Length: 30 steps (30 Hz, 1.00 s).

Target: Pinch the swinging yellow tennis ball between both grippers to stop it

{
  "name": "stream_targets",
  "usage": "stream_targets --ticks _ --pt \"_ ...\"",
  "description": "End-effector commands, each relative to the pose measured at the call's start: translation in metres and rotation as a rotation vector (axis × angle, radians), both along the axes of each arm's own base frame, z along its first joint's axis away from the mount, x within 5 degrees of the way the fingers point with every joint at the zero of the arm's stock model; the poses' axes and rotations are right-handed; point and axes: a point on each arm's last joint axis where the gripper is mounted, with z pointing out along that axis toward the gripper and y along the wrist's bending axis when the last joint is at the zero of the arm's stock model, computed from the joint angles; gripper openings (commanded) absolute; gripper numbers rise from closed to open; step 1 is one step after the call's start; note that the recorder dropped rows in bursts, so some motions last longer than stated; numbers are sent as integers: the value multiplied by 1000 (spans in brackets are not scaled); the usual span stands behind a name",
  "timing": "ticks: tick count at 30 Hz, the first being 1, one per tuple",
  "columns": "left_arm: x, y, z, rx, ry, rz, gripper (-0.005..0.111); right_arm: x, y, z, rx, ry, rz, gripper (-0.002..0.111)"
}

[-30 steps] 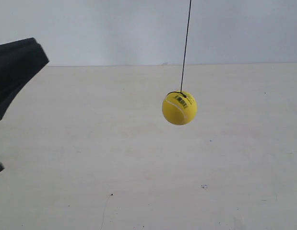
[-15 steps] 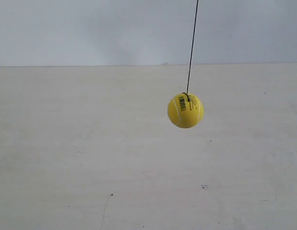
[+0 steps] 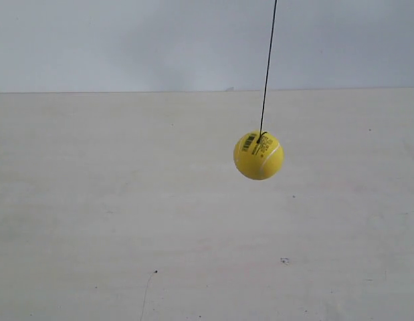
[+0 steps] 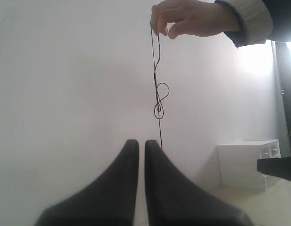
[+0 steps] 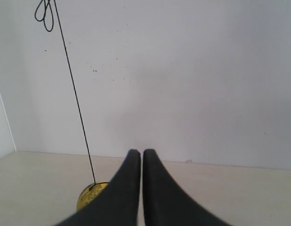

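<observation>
The yellow tennis ball (image 3: pixel 259 155) hangs on a thin black string (image 3: pixel 267 67) above the pale table, right of centre in the exterior view. Neither gripper shows in that view. In the right wrist view my right gripper (image 5: pixel 137 152) is shut with nothing between its black jaws, and the ball (image 5: pixel 90 196) peeks out beside one jaw, partly hidden by it. In the left wrist view my left gripper (image 4: pixel 138 142) is shut and empty; the string (image 4: pixel 157 101) runs up just past its tip to a person's hand (image 4: pixel 192 19). The ball is hidden there.
The pale table (image 3: pixel 126 221) ends at a white wall (image 3: pixel 126 40). A white cabinet (image 4: pixel 248 162) stands to one side in the left wrist view, and a dark edge (image 4: pixel 277 168) juts in next to it.
The black arm at the exterior view's left edge has left the picture. The ball drifted slightly to the right and turned on its string.
</observation>
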Motion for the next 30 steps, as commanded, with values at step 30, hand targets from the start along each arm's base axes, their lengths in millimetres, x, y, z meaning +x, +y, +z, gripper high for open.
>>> stream_targets --ticks 30 --pt "3 42 -34 -588 244 396 5 -1 0 0 6 -6 4 0"
